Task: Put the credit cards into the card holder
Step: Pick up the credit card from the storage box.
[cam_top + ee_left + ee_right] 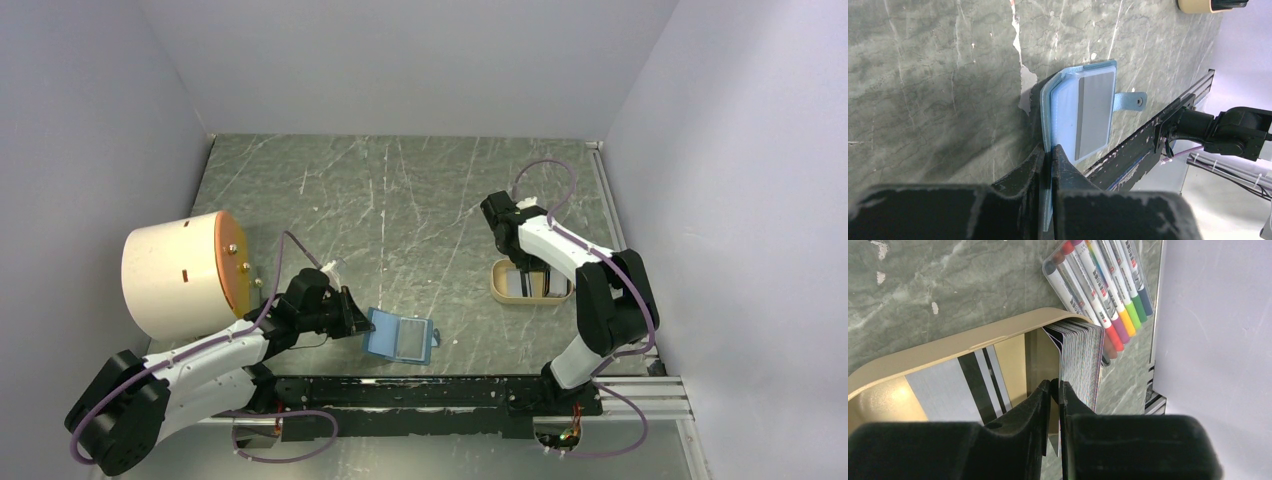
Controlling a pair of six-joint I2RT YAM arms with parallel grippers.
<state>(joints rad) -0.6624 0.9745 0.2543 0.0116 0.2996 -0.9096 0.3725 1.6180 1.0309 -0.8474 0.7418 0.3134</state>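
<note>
Left gripper (1050, 150): fingers pressing together on the near-left edge of the wallet (1068, 125) and pinching one flap. The gap is only as wide as that flap.

Wallet is lying open on the table (400, 200), near edge, a little left of centre, just to the right of the left fingers. From the left wrist view its inner face is pointing up, with a grey panel in it. The tab (1130, 100) is sticking out from the far right edge, away from the fingers.

Right gripper (1055, 386): hanging over the tray (948, 347), which is sitting at the right of the table, well apart from the wallet. Fingers are standing very narrow.

Cards (1080, 360) are standing on edge as a packed stack against the tray's right wall, just right of the fingertips. The leftmost card is running down into the slit between the fingers, so they seem to be gripping it, though the fingers are hiding the contact.

A striped card (948, 390) is lying flat on the tray floor, left of the fingers and apart from them.

Markers (1103, 285) are lying on the table beside the tray's far right rim.
</note>
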